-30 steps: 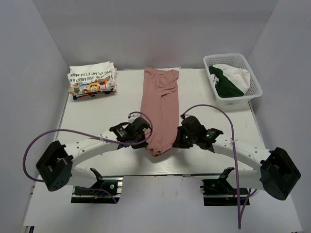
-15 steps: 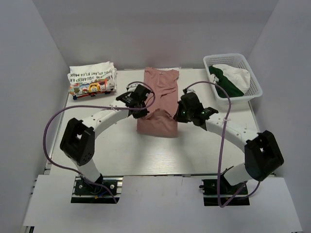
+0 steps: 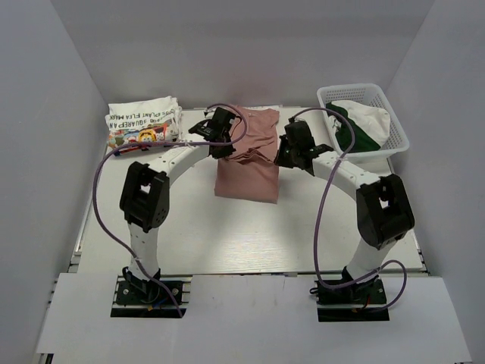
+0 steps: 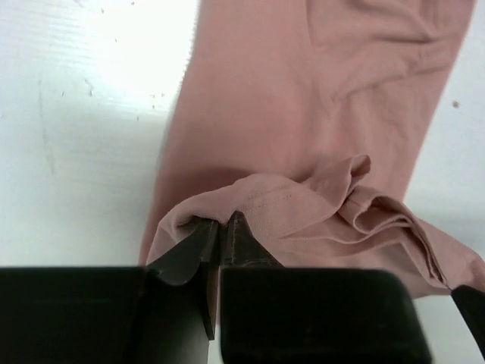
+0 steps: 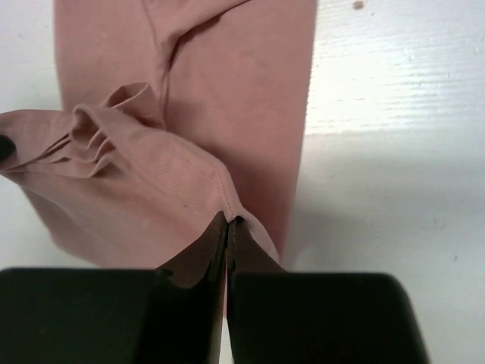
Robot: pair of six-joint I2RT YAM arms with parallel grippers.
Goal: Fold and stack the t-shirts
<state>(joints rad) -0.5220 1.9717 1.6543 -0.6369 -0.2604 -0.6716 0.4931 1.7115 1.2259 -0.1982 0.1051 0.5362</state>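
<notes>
Top external view: pink shirt, hem-to-collar fold in hand

1. Dusty-pink cotton t-shirt [image 3: 246,180]. It lies as a narrow strip at frame centre on the white counter [image 3: 227,243]. Its lower end is raised and doubled over toward the collar at upper centre, with a bunched ridge between the arms.
2. Left pincer [image 3: 218,130]. Pressed together on one pink hem corner; the left wrist view shows cloth nipped at the tips.
3. Right pincer [image 3: 292,145]. Likewise pinching the opposite hem corner.
4. Folded white t-shirt with dark lettering and cartoon print [image 3: 144,125]. Upper left, well apart from the pink one; judged the base of the stack.
5. White plastic lattice basket [image 3: 371,155]. Upper right, holding green and white cloth.

Step judged: crosswise fold, part-way.
Next move calls for: both corners stopped about where they are, well short of the collar edge, the ridge drawn flat, and both released together.
Room: bare counter across the lower frame. The far counter edge sits just past the collar, so there is little overshoot. The basket stands near the right arm.
</notes>
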